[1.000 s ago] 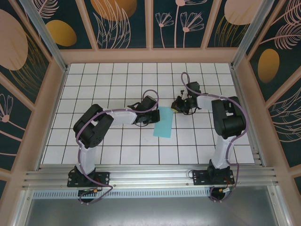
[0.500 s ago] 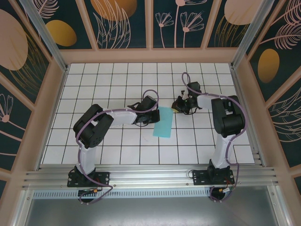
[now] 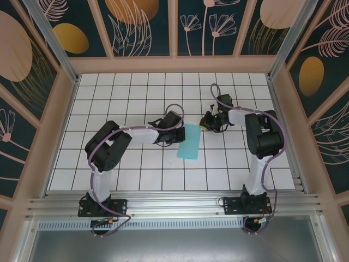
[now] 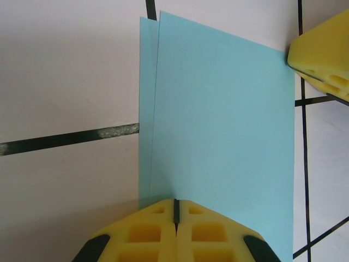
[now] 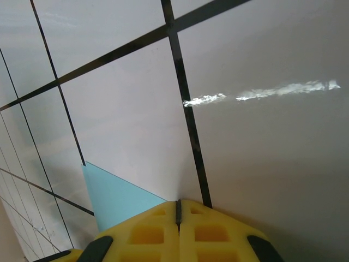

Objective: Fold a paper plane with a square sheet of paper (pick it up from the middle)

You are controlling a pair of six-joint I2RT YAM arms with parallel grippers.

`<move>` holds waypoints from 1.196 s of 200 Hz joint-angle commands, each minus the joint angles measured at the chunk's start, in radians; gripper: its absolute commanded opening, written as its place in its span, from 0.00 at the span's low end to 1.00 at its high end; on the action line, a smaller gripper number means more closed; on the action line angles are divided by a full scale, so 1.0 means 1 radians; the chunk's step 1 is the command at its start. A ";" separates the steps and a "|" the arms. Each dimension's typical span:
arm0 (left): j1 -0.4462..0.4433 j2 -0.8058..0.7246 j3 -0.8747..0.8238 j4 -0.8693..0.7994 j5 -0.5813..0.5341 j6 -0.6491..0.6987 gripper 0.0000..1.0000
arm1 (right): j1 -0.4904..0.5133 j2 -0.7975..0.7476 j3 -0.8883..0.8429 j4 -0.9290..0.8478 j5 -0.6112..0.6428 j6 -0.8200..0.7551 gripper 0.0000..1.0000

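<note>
The square sheet of paper [image 3: 190,141], light turquoise, lies flat on the white grid table, folded in half into an upright rectangle. In the left wrist view its two layers [image 4: 218,109] sit slightly offset along the left side. My left gripper [image 3: 179,136] is shut, its yellow tips [image 4: 176,202] resting on the paper's left long edge. My right gripper [image 3: 203,124] is shut too, its tips [image 5: 177,203] down on the table at the paper's far right corner [image 5: 117,199]. Its yellow fingers [image 4: 322,54] touch that corner in the left wrist view. No paper plane is in view.
The white tiled table [image 3: 131,93] is boxed in by wooden frame posts and patterned walls. Both arms reach in toward the centre, with cables looping above their wrists. An aluminium rail [image 3: 174,204] runs along the near edge.
</note>
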 commanded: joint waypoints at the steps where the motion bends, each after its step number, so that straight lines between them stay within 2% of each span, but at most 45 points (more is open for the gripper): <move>1: 0.000 0.020 -0.017 -0.094 -0.026 0.002 0.00 | -0.003 -0.073 0.035 -0.100 0.055 -0.028 0.01; 23: 0.001 0.026 -0.035 -0.059 -0.008 -0.016 0.00 | -0.005 -0.175 0.034 -0.137 0.059 -0.058 0.01; 36: 0.001 0.021 -0.038 -0.061 -0.010 -0.013 0.00 | -0.004 -0.210 -0.009 -0.121 0.018 -0.044 0.02; 47: 0.001 0.016 -0.033 -0.075 -0.021 -0.005 0.00 | 0.004 -0.220 -0.060 -0.078 -0.047 -0.021 0.02; 78: 0.000 0.017 -0.029 -0.078 -0.027 -0.002 0.00 | 0.043 -0.219 -0.160 0.013 -0.068 0.035 0.02; 92: 0.000 0.023 -0.031 -0.065 -0.013 -0.010 0.00 | 0.054 -0.207 -0.184 0.029 -0.118 0.024 0.01; 122: 0.000 0.020 -0.041 -0.060 -0.016 -0.015 0.00 | 0.050 -0.218 -0.289 0.080 -0.114 0.015 0.04; 131: 0.001 0.023 -0.042 -0.060 -0.013 -0.014 0.00 | 0.059 -0.195 -0.278 0.045 -0.112 -0.015 0.04; 153: 0.000 0.022 -0.045 -0.063 -0.012 -0.012 0.00 | 0.072 -0.161 -0.253 -0.045 -0.006 -0.062 0.03; 169: 0.000 0.017 -0.049 -0.063 -0.018 -0.015 0.00 | 0.066 -0.179 -0.248 -0.067 0.008 -0.070 0.03; 193: 0.000 0.007 -0.055 -0.057 -0.018 -0.019 0.00 | 0.077 -0.276 -0.257 -0.051 -0.045 -0.055 0.04; 220: 0.001 0.007 -0.055 -0.059 -0.017 -0.017 0.00 | 0.101 -0.320 -0.329 0.064 -0.153 0.028 0.05; 239: 0.001 0.005 -0.057 -0.057 -0.019 -0.018 0.00 | 0.124 -0.319 -0.366 0.092 -0.137 0.061 0.04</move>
